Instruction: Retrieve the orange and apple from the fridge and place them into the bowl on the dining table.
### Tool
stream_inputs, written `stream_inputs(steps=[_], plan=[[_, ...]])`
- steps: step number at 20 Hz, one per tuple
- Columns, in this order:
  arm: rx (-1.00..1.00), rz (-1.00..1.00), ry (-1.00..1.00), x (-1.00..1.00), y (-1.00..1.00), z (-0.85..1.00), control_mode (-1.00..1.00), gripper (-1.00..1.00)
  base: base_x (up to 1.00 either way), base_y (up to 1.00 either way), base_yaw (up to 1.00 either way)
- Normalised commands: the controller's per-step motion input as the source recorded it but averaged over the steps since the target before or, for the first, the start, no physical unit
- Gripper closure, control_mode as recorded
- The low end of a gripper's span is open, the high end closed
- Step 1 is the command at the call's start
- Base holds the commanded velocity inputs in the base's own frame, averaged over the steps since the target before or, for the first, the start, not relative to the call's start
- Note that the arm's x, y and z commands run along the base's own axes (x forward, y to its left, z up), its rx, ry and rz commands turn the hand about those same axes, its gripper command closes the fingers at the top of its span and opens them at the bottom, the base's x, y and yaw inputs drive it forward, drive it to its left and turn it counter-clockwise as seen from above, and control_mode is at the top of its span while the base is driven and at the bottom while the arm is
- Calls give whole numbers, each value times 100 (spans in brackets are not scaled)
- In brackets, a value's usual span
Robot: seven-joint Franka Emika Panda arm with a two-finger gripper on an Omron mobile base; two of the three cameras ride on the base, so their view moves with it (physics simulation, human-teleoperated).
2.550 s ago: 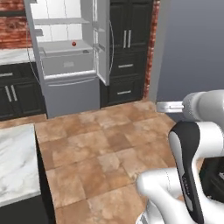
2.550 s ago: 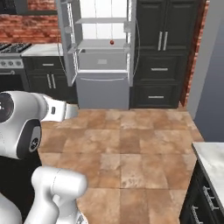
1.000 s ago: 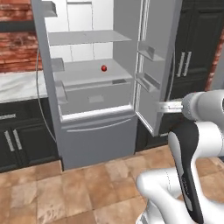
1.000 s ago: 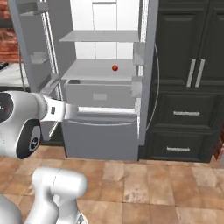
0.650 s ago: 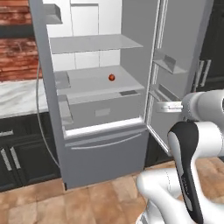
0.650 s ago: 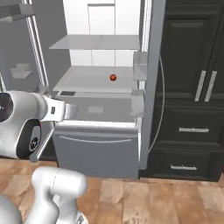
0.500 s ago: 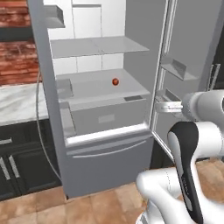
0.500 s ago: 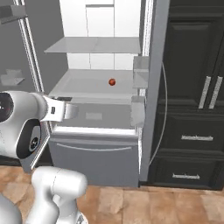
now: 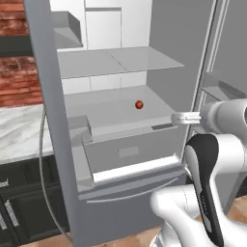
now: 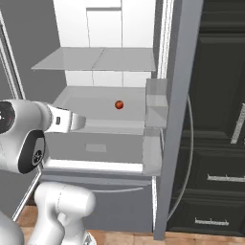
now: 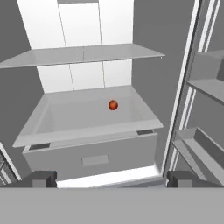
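Note:
The fridge (image 9: 159,72) stands wide open in front of me, white inside with grey shelves. A small dark red ball, the apple (image 11: 113,105), lies alone toward the back of the lower shelf (image 11: 87,118); it is also the apple (image 9: 139,104) and the apple (image 10: 118,105) in the base views. The orange is hidden. My gripper (image 11: 111,179) hangs open and empty in front of the shelf's front edge, well short of the apple. The bowl and the dining table are out of view.
A thin shelf (image 11: 83,54) spans the fridge above the apple, and a closed drawer (image 11: 94,155) sits below it. Both open doors carry bins (image 11: 205,148) (image 9: 77,130). Black cabinets (image 10: 215,119) stand to the right, a marble counter (image 9: 19,137) to the left.
The base has driven closer to the fridge, so it fills far more of both base views. The apple has stayed on its shelf and the gripper has stayed open.

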Motion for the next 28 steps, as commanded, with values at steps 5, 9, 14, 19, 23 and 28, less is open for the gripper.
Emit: stream_inputs(steps=[5,9,14,19,23,28], plan=[[0,0,0,0,0,0,100,-100,61,0,0],[0,0,0,0,0,0,100,-100,41,0,2],[0,0,0,0,0,0,100,-100,31,0,4],[0,1,1,11,0,-5,-100,-100,16,0,3],[0,0,4,24,-7,-19,-100,-100,0,0,0],[0,0,8,30,-11,-26,-100,-100,0,0,0]])
